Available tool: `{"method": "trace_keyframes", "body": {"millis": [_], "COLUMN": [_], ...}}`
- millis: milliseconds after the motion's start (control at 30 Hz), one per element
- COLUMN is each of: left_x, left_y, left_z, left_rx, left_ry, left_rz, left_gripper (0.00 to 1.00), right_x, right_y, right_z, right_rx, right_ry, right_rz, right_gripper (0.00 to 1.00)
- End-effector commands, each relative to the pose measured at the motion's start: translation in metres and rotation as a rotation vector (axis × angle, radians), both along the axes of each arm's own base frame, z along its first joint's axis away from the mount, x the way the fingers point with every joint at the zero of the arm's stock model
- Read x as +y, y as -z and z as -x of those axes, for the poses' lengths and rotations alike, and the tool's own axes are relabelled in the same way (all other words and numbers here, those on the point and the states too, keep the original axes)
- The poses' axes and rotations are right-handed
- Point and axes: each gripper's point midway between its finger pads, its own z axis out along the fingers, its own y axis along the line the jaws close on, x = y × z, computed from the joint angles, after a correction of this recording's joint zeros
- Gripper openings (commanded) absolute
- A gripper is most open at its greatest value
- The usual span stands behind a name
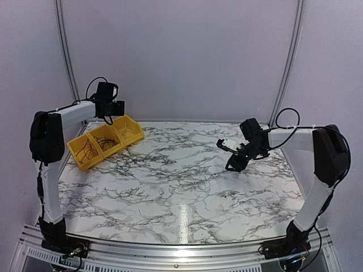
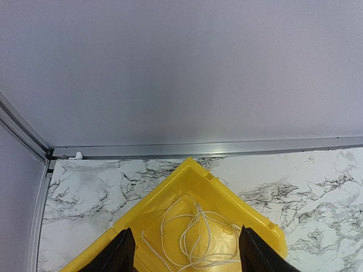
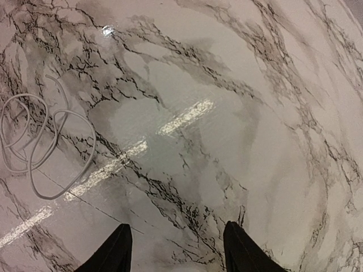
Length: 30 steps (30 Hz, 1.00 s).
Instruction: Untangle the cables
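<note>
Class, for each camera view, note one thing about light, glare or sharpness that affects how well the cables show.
Top external: a bright streak glares on the table, and the thin wires in the bin are barely resolved. Left wrist: soft, even light; the white cable stands out on yellow. Right wrist: diagonal glare bands cross the table, and the loose cable nearly blends into it.

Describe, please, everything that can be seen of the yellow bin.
The yellow bin looks like glossy plastic: one tray split into three open compartments in a row. It stands upright, turned diagonally, on the marble table near its far left corner. Two compartments hold thin dark wires; the third holds pale cable loops. The left gripper, open, hangs over that end.
</note>
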Motion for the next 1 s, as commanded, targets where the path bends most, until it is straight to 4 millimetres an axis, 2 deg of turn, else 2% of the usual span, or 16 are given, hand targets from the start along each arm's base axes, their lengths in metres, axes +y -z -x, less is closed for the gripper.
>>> {"method": "trace_keyframes", "body": {"millis": [0,133,267,400,567,667,767,967], "left_x": [0.013,0.01,-0.017,-0.075,-0.161,-0.199,-0.229,-0.277], "left_y": [-0.014,-0.026,-0.055,-0.081,-0.112,-0.106,-0.077,-0.01], "left_z": [0.008,0.019,0.041,0.078,0.14,0.175,0.209,0.262], "left_rx": [-0.008,-0.019,-0.055,-0.089,-0.118,-0.087,-0.022,0.048], "left_ry": [-0.032,-0.027,0.04,0.161,0.366,0.463,0.52,0.558], "left_rz": [-0.048,-0.001,0.069,0.113,0.161,0.186,0.187,0.083], "left_gripper": [0.65,0.64,0.62,0.61,0.61,0.61,0.61,0.67], "right_x": [-0.003,-0.002,-0.001,0.002,0.006,0.011,0.016,0.031], "right_y": [-0.007,-0.008,-0.008,-0.011,-0.014,-0.016,-0.02,-0.03], "right_z": [-0.006,-0.005,-0.005,-0.004,-0.003,0.0,0.003,0.018], "right_rx": [-0.016,-0.015,-0.012,-0.007,-0.003,0.015,0.019,0.055], "right_ry": [0.007,0.005,0.002,-0.001,-0.004,-0.021,-0.037,-0.108], "right_rz": [0.0,-0.002,-0.008,-0.026,-0.05,-0.077,-0.107,-0.198], "right_gripper": [0.56,0.56,0.56,0.55,0.53,0.51,0.51,0.51]}}
